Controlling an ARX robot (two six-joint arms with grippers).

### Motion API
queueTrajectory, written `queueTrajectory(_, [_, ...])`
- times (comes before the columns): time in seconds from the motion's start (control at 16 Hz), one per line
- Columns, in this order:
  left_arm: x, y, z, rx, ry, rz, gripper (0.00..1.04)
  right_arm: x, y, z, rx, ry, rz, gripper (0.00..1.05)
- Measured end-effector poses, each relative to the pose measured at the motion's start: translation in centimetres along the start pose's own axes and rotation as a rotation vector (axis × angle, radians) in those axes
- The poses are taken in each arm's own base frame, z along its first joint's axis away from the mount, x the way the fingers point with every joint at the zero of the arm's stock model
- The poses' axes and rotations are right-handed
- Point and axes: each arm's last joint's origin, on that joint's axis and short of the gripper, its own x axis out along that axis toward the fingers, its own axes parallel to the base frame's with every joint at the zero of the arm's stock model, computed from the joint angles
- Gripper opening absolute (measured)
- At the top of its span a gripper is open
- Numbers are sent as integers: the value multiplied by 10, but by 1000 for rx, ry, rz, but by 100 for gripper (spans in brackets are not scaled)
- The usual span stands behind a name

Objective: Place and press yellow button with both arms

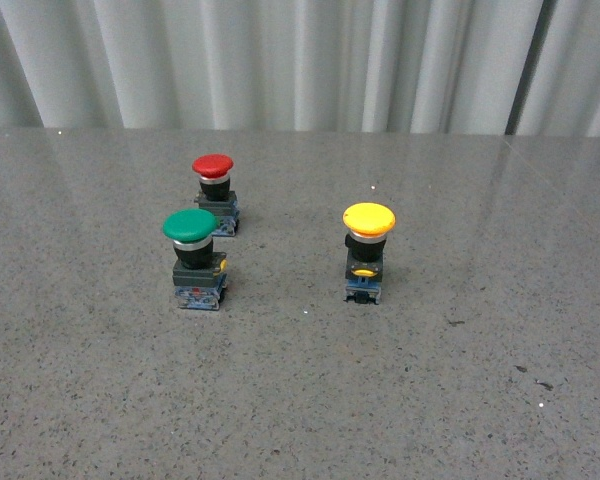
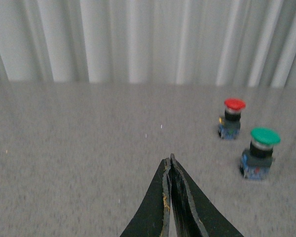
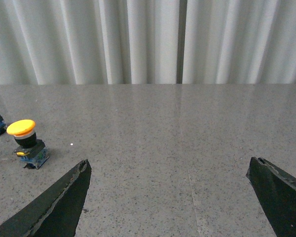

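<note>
The yellow button [image 1: 368,245] stands upright on the grey table, right of centre in the front view, with its yellow cap on a black neck and dark base. It also shows in the right wrist view as the yellow button [image 3: 26,142], off to one side of my right gripper [image 3: 168,167], which is open and holds nothing. My left gripper [image 2: 169,159] is shut on nothing above bare table. The yellow button is out of the left wrist view. Neither arm appears in the front view.
A green-capped switch [image 1: 195,257] and a red-capped switch [image 1: 216,190] stand left of the yellow one; both show in the left wrist view, green [image 2: 259,151] and red [image 2: 232,117]. A pale pleated curtain [image 1: 300,60] closes off the table's far edge.
</note>
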Motion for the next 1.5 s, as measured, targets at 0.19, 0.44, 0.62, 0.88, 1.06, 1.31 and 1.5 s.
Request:
queueTrajectory(0.19, [-7, 0, -3, 0, 7, -3, 2, 0, 0, 0, 0, -1, 0, 98])
queueTrajectory(0.44, [-7, 0, -2, 0, 0, -2, 20, 0, 0, 0, 0, 0, 0, 98])
queueTrajectory(0.62, [-7, 0, -2, 0, 0, -2, 64, 0, 0, 0, 0, 0, 0, 98])
queueTrajectory(0.88, [-7, 0, -2, 0, 0, -2, 100, 9, 3, 8, 73, -6, 28, 98])
queueTrajectory(1.06, [-7, 0, -2, 0, 0, -2, 98, 75, 31, 73, 74, -137, 207, 98])
queueTrajectory(1.31, [-7, 0, -2, 0, 0, -2, 98, 149, 73, 75, 0, -14, 314, 98])
queueTrajectory(1.5, [-7, 0, -2, 0, 0, -2, 98, 187, 113, 67, -29, 74, 403, 98])
